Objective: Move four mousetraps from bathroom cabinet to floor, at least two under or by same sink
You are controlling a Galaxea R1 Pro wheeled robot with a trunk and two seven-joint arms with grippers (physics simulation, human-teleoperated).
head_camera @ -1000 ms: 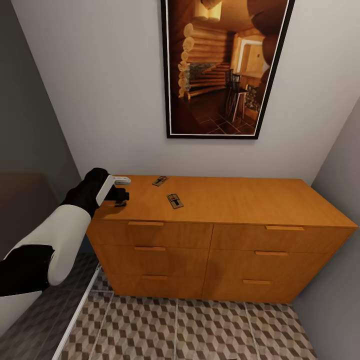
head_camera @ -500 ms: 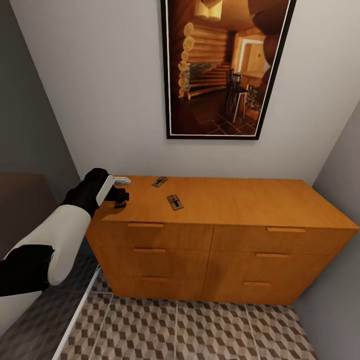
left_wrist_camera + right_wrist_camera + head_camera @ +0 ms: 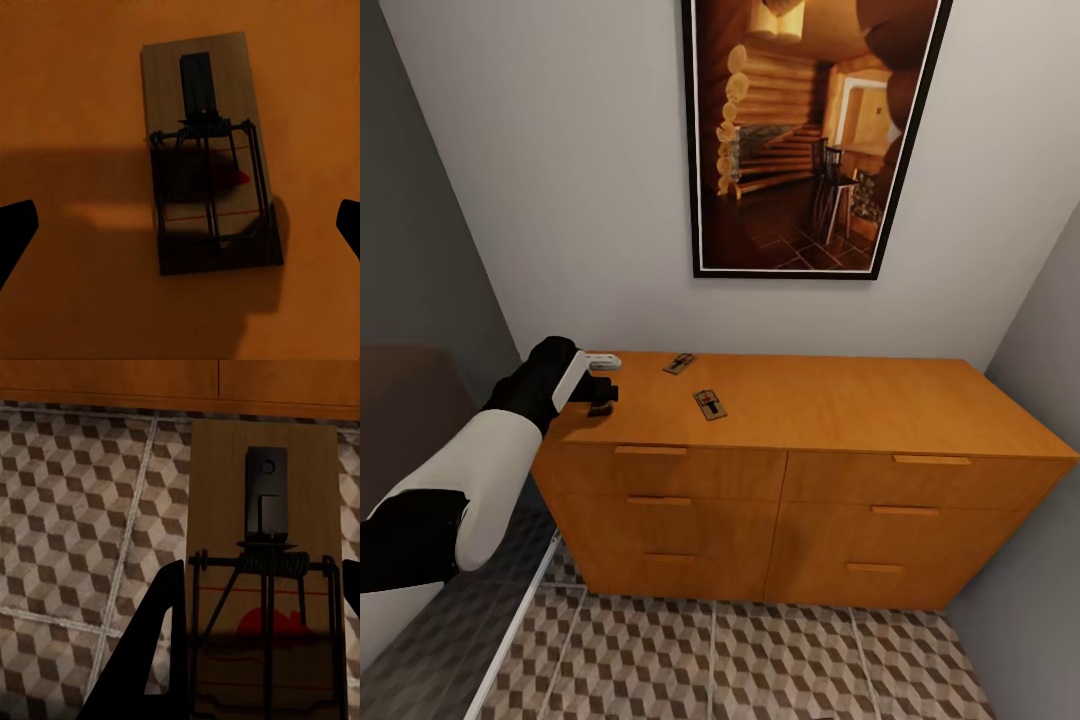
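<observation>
White-and-black left arm (image 3: 470, 480) (glossy shells)

Cabinet (image 3: 830, 400): smooth, satin orange wood is seen. Mousetrap (image 3: 206, 150): matt pale wood with dark wire metal is noted. Bathroom floor (image 3: 760, 660): cube-printed tiles, matt.

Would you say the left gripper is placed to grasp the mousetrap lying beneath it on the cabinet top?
Probably yes: the left gripper hovers open above the mousetrap, which lies flat on the cabinet top between its fingertips, with nothing in between.
</observation>
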